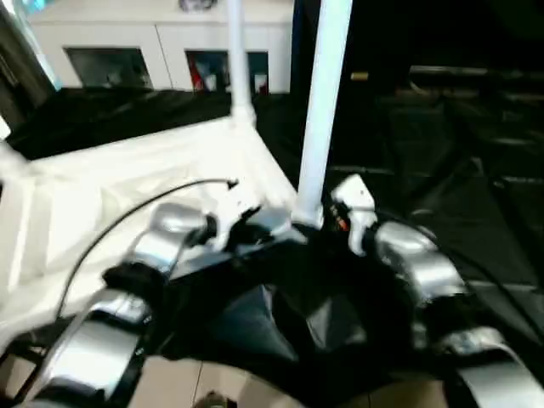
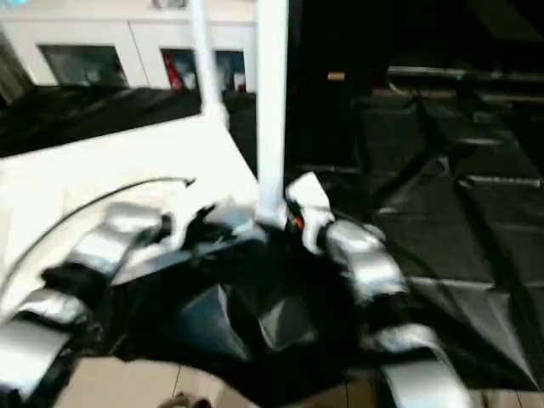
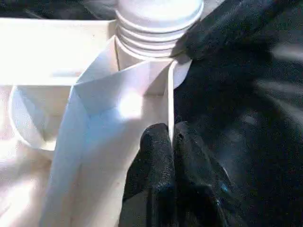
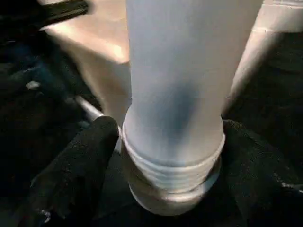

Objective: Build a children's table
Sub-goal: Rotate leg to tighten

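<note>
— Our two silver forearms fill the foreground, and between them stands the leg [image 1: 321,110] we are fitting. Where does it sit on the table?

— At the near corner of the upturned table top [image 1: 127,183], rising upright from the corner socket [image 3: 142,80]. Its threaded end [image 4: 173,182] is still partly out, several ridges showing above the socket.

— And our right gripper [image 4: 170,156]?

— Clasped round the leg just above those threads, one black finger [image 4: 78,161] on each side. Our left gripper [image 3: 171,161] pinches the table top's rim beside the same socket, both fingers pressed on the thin wall.

— So we are screwing it in, we judge. How do we do it well?

— Keep the leg plumb over the socket so the threads don't cross, turn in short bites, and let the left hold stop the top from spinning.

— Anything farther from that corner?

— Another leg [image 1: 236,59] stands at the far corner, with a white cabinet [image 1: 161,55] beyond it and black sheeting [image 1: 442,187] under everything.
</note>
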You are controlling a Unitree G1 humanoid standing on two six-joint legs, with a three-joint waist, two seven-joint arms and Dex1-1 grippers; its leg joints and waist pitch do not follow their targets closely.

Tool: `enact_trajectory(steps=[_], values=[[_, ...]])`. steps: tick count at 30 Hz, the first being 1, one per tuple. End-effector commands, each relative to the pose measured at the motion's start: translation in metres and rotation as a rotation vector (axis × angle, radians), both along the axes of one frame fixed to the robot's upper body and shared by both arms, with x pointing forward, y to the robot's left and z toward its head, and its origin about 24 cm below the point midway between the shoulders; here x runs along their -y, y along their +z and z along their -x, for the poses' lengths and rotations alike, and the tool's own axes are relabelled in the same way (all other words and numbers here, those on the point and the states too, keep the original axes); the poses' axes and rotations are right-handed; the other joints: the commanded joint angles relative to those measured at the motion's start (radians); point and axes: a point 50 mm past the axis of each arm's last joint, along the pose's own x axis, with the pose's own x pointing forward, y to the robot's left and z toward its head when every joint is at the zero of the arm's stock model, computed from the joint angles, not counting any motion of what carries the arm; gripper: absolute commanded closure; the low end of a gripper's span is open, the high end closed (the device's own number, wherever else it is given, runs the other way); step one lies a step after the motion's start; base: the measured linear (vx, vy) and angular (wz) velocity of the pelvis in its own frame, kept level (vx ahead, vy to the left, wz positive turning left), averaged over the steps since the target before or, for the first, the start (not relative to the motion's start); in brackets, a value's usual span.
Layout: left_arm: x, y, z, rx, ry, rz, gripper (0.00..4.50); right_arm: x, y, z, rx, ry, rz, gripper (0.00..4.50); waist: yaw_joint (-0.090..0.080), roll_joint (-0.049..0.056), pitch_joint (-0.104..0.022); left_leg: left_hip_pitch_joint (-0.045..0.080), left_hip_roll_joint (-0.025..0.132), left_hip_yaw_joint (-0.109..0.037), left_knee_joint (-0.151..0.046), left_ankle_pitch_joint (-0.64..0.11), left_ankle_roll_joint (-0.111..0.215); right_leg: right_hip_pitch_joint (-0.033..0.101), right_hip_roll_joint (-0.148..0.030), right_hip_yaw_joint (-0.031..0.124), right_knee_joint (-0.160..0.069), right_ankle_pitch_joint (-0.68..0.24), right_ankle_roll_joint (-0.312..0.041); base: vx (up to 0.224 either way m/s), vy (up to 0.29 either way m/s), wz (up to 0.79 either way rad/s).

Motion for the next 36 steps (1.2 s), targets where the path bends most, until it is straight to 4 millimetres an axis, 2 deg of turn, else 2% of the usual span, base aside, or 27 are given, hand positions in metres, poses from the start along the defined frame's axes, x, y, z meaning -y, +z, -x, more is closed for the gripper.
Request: enact_trajectory(steps=[1, 8, 13, 14, 15, 18, 21, 22, 23, 24, 25, 26, 28, 29, 31, 33, 34, 36], values=[[0.017, 0.005, 0.008, 0.001, -0.145, 0.027, 4.5, -0.022, -0.005, 0.015, -0.057, 0.207, 0.003, 0.87, 0.004, -0.002, -0.072, 0.021, 0.029, -0.007, -0.068, -0.236, 0.052, 0.05, -0.054, 0.037, -0.065, -0.094, -0.274, 0.0, 0.0, 0.0], [0.005, 0.004, 0.012, -0.011, -0.176, -0.004, 4.5, -0.015, 0.0, 0.019, -0.078, 0.267, 0.004, 0.87, 0.012, -0.01, -0.07, 0.021, 0.028, -0.005, -0.069, -0.23, 0.044, 0.046, -0.056, 0.039, -0.066, -0.113, -0.263, 0.0, 0.0, 0.0], [0.003, 0.005, 0.011, -0.009, -0.159, -0.001, 4.5, -0.018, -0.001, 0.02, -0.089, 0.283, -0.003, 1.29, 0.013, -0.009, -0.075, 0.018, 0.026, -0.004, -0.064, -0.183, 0.055, 0.048, -0.055, 0.038, -0.059, -0.063, -0.264, 0.0, 0.0, 0.0], [0.003, 0.005, 0.011, -0.009, -0.155, 0.0, 4.5, -0.019, 0.0, 0.02, -0.091, 0.279, -0.013, 1.37, 0.013, -0.015, -0.074, 0.017, 0.025, -0.003, -0.064, -0.174, 0.059, 0.048, -0.054, 0.038, -0.059, -0.055, -0.265, 0.0, 0.0, 0.0], [0.003, 0.005, 0.011, -0.009, -0.145, 0.005, 4.5, -0.021, -0.001, 0.02, -0.094, 0.27, -0.024, 1.44, 0.014, -0.012, -0.074, 0.018, 0.026, -0.003, -0.064, -0.173, 0.062, 0.047, -0.055, 0.038, -0.058, -0.058, -0.266, 0.0, 0.0, 0.0], [0.005, 0.005, 0.009, -0.004, -0.125, 0.012, 4.5, -0.024, -0.002, 0.019, -0.089, 0.243, -0.038, 1.63, 0.014, -0.011, -0.072, 0.018, 0.026, -0.004, -0.065, -0.188, 0.056, 0.046, -0.056, 0.038, -0.062, -0.098, -0.259, 0.0, 0.0, 0.0], [0.011, 0.006, 0.0, 0.011, -0.006, 0.027, 4.5, -0.031, -0.009, 0.003, -0.079, -0.027, -0.06, 1.76, 0.007, -0.009, -0.069, 0.021, 0.025, -0.005, -0.07, -0.219, 0.029, 0.04, -0.057, 0.04, -0.068, -0.154, -0.251, 0.0, 0.0, 0.0], [0.012, 0.006, -0.002, 0.018, 0.018, 0.027, 4.5, -0.032, -0.01, 0.0, -0.077, -0.073, -0.064, 1.77, 0.002, -0.012, -0.066, 0.019, 0.023, -0.005, -0.072, -0.231, 0.02, 0.041, -0.058, 0.04, -0.07, -0.176, -0.246, 0.0, 0.0, 0.0], [0.018, 0.009, -0.012, 0.035, 0.138, 0.036, 4.5, -0.038, -0.013, -0.01, -0.084, -0.239, -0.085, 1.77, -0.004, -0.01, -0.065, 0.024, 0.022, -0.007, -0.074, -0.259, 0.003, 0.039, -0.058, 0.04, -0.076, -0.229, -0.236, 0.0, 0.0, 0.0], [0.018, 0.009, -0.012, 0.035, 0.138, 0.036, 4.5, -0.038, -0.013, -0.01, -0.084, -0.239, -0.085, 1.79, -0.011, -0.008, -0.063, 0.026, 0.02, -0.008, -0.076, -0.279, -0.017, 0.037, -0.059, 0.041, -0.079, -0.273, -0.227, 0.0, 0.0, 0.0], [0.02, 0.01, -0.015, 0.038, 0.167, 0.042, 4.5, -0.04, -0.014, -0.012, -0.087, -0.273, -0.089, 1.79, -0.011, -0.011, -0.065, 0.025, 0.02, -0.011, -0.076, -0.281, -0.021, 0.041, -0.06, 0.04, -0.08, -0.286, -0.219, 0.0, 0.0, 0.0], [0.024, 0.012, -0.02, 0.05, 0.23, 0.049, 4.5, -0.045, -0.014, -0.016, -0.091, -0.344, -0.102, 1.79, -0.009, -0.012, -0.066, 0.025, 0.02, -0.009, -0.076, -0.269, -0.016, 0.04, -0.06, 0.041, -0.082, -0.279, -0.207, 0.0, 0.0, 0.0], [0.026, 0.013, -0.022, 0.05, 0.262, 0.052, 4.5, -0.048, -0.014, -0.017, -0.096, -0.373, -0.11, 1.8, -0.01, -0.01, -0.071, 0.022, 0.019, -0.008, -0.072, -0.231, -0.007, 0.042, -0.056, 0.042, -0.076, -0.208, -0.215, 0.0, 0.0, 0.0], [0.033, 0.017, -0.028, 0.066, 0.33, 0.064, 4.5, -0.056, -0.013, -0.021, -0.092, -0.434, -0.11, 1.8, -0.008, -0.011, -0.073, 0.018, 0.017, -0.006, -0.068, -0.192, 0.011, 0.044, -0.054, 0.041, -0.069, -0.131, -0.227, 0.0, 0.0, 0.0], [0.039, 0.02, -0.031, 0.083, 0.372, 0.074, 4.5, -0.062, -0.013, -0.023, -0.083, -0.472, -0.1, 1.8, -0.007, -0.009, -0.075, 0.019, 0.017, -0.006, -0.066, -0.174, 0.012, 0.042, -0.053, 0.04, -0.066, -0.096, -0.237, 0.0, 0.0, 0.0], [0.045, 0.02, -0.032, 0.09, 0.378, 0.079, 4.5, -0.068, -0.012, -0.024, -0.075, -0.474, -0.109, 1.8, -0.006, -0.012, -0.076, 0.017, 0.016, -0.005, -0.064, -0.163, 0.025, 0.046, -0.053, 0.038, -0.063, -0.061, -0.246, 0.0, 0.0, 0.0], [0.047, 0.02, -0.031, 0.092, 0.37, 0.081, 4.5, -0.071, -0.011, -0.024, -0.089, -0.461, -0.132, 1.45, -0.004, -0.012, -0.077, 0.016, 0.015, -0.005, -0.064, -0.161, 0.03, 0.048, -0.054, 0.038, -0.062, -0.055, -0.247, 0.0, 0.0, 0.0], [0.048, 0.02, -0.03, 0.105, 0.343, 0.079, 4.5, -0.074, -0.01, -0.023, -0.089, -0.445, -0.139, 1.1, -0.003, -0.011, -0.079, 0.017, 0.016, -0.005, -0.063, -0.141, 0.05, 0.049, -0.052, 0.037, -0.06, -0.017, -0.25, 0.0, 0.0, 0.0]])
